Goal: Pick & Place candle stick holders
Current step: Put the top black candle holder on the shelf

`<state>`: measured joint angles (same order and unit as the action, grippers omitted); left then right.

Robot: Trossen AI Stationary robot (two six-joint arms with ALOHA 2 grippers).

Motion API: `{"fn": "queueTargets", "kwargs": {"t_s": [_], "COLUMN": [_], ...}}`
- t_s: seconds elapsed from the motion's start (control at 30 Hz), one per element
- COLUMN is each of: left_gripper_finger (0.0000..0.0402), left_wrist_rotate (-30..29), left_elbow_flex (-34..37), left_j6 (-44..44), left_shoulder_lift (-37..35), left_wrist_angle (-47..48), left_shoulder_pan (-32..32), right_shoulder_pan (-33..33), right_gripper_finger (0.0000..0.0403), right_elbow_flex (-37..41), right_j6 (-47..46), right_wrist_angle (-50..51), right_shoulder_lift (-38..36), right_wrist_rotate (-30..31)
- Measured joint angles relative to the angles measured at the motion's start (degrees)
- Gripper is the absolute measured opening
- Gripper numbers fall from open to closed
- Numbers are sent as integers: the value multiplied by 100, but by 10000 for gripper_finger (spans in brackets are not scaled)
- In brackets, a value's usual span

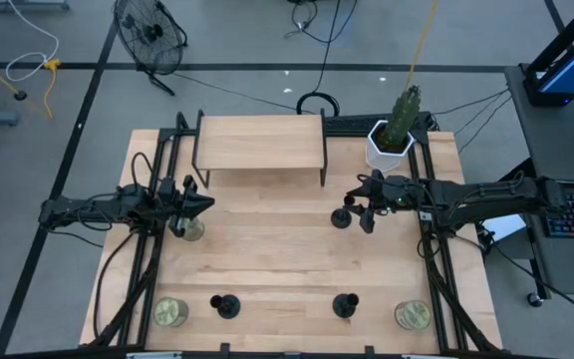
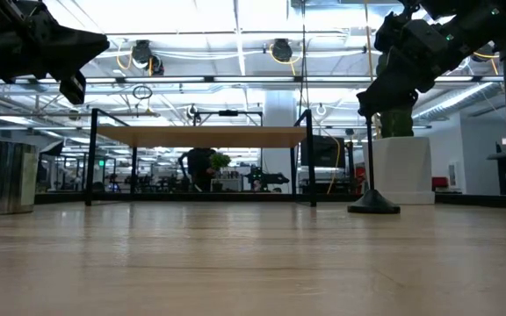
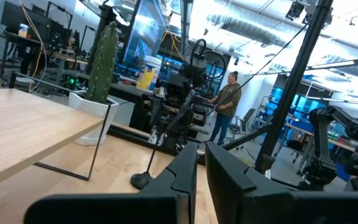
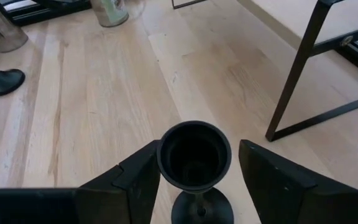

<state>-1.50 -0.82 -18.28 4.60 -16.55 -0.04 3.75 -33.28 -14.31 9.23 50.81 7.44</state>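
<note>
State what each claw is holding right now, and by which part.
Nothing is gripped yet. The right claw is open around the cup of a candle holder, one finger touching it. The left claw is shut and empty.

Two dark arms, matte black throughout

The left arm [image 1: 98, 209] and right arm [image 1: 486, 197] are slim, jointed, with black cables trailing along them; each end effector has two flat, angular black fingers [image 4: 135, 180].

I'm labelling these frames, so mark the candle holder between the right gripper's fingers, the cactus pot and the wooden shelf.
candle holder [image 4: 194, 152]: right wrist view, cup rim.
cactus pot [image 1: 379, 148]: high view, white side wall.
wooden shelf [image 1: 259, 142]: high view, middle of top board.
</note>
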Motion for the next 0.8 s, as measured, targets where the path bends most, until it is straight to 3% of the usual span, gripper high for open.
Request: {"fn": "queueTargets", "kwargs": {"t_s": [0.47, 0.67, 0.8], "left_gripper_finger": [37, 37, 37], "left_wrist_rotate": [-2, -1, 0], "left_elbow_flex": [0, 0, 0], "left_j6": [2, -4, -11], "left_shoulder_lift": [0, -1, 0], "left_wrist_angle": [0, 0, 0], "left_shoulder_pan": [-1, 1, 0], "right_shoulder_pan": [-7, -9, -9], "right_gripper_finger": [128, 126, 125], "right_elbow_flex": [0, 0, 2], "right_j6": [-2, -3, -247], "right_wrist_angle": [-124, -245, -989], "right_shoulder_lift": [2, 2, 0], "right_wrist_rotate": [-17, -20, -163]}}
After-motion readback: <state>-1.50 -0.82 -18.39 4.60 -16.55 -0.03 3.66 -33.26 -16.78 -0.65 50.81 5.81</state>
